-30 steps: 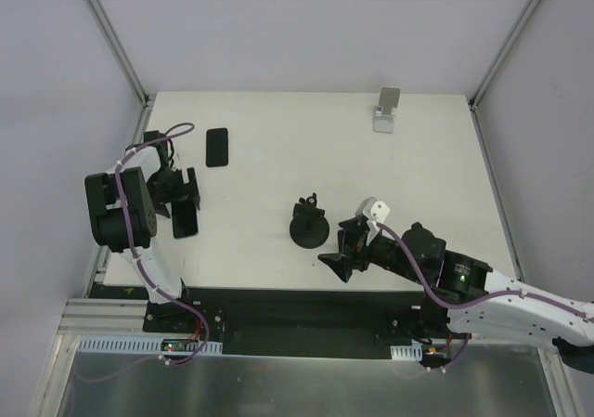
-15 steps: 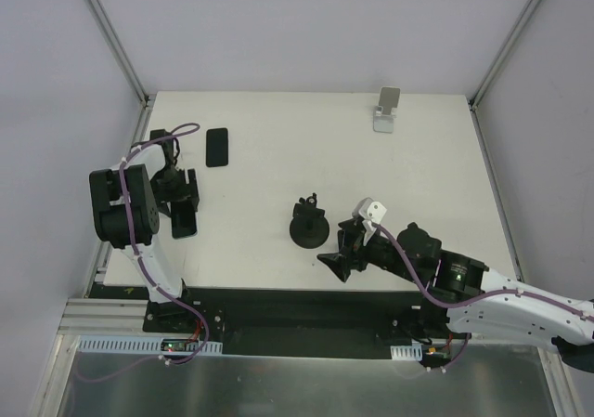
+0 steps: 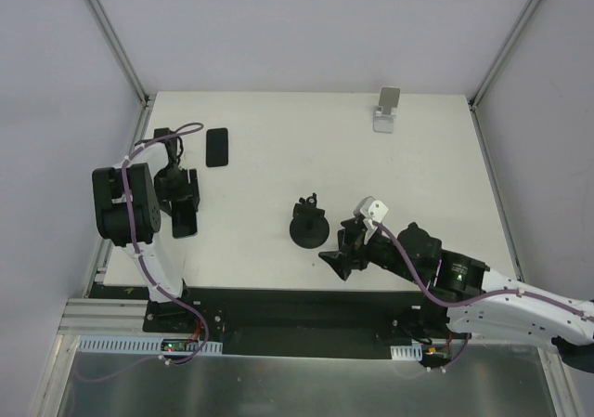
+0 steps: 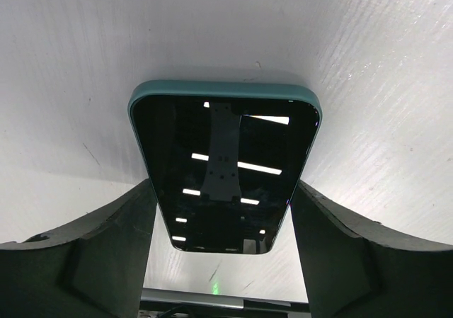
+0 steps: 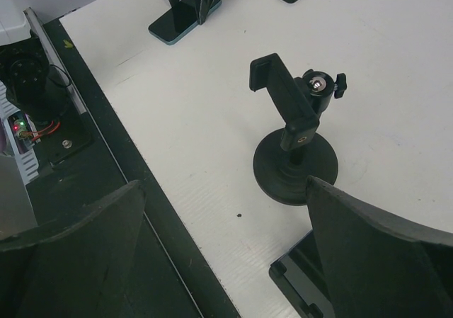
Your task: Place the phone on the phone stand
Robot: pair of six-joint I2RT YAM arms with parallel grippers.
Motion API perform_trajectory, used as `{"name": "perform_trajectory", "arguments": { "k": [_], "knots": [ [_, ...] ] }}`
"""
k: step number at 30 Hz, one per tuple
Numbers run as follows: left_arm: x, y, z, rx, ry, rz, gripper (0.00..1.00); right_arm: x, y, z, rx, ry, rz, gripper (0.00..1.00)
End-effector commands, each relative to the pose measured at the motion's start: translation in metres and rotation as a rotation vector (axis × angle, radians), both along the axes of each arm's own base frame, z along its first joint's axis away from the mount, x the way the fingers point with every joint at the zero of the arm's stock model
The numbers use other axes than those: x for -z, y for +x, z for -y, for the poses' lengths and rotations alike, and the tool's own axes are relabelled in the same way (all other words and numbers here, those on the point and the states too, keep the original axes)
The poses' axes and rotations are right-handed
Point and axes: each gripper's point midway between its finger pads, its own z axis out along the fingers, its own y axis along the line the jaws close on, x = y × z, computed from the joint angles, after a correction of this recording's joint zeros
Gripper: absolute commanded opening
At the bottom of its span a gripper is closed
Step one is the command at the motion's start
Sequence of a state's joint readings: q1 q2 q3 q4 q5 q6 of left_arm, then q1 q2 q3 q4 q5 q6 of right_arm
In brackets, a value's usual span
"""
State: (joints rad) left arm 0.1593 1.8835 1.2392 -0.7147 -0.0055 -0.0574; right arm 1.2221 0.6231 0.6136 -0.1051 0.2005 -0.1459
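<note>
Clamps teal-cased phone (image 4: 225, 155) by its long edges in left gripper (image 4: 223, 190), flat on white table (image 3: 371, 175) near left edge. Faces black phone stand (image 5: 294, 137) with right gripper (image 5: 223, 190) fingers wide apart.

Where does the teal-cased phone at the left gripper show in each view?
Top external: phone at the far left, toward the table's near edge.
Left wrist: centre of the picture, screen up.
Right wrist: top edge, left of middle.
Shared landmark: the left gripper straddling it.

Left gripper (image 3: 184, 209) around phone (image 3: 185, 222)
</note>
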Motion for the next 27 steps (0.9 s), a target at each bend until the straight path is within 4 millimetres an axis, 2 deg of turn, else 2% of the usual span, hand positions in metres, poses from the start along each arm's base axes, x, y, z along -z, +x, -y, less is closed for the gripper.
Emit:
{"name": "perform_trajectory", "arguments": {
  "k": [1,2,6,14,15,22,27],
  "knots": [
    [0.013,-0.008,0.000,0.030,0.029,-0.054,0.27,-0.030,0.002,-0.003,0.018,0.072,0.008,0.97],
    [0.011,-0.006,0.000,0.023,0.027,-0.043,0.18,-0.029,0.003,-0.004,0.021,0.068,-0.003,0.97],
    [-0.006,-0.001,0.005,0.000,0.027,0.023,0.00,-0.030,0.010,-0.005,0.075,0.051,-0.031,0.97],
    [-0.039,0.007,0.022,-0.025,0.008,0.175,0.00,-0.032,0.021,-0.011,0.140,0.003,-0.078,0.97],
    [-0.051,0.010,0.025,-0.022,0.007,0.221,0.00,-0.032,0.021,-0.012,0.141,-0.005,-0.084,0.97],
    [-0.090,0.017,0.041,0.011,-0.050,0.399,0.00,-0.035,0.030,-0.026,0.165,-0.039,-0.122,0.97],
    [-0.126,0.023,0.065,0.079,-0.121,0.562,0.00,-0.050,0.036,-0.041,0.170,-0.001,-0.166,0.97]
  ]
}}
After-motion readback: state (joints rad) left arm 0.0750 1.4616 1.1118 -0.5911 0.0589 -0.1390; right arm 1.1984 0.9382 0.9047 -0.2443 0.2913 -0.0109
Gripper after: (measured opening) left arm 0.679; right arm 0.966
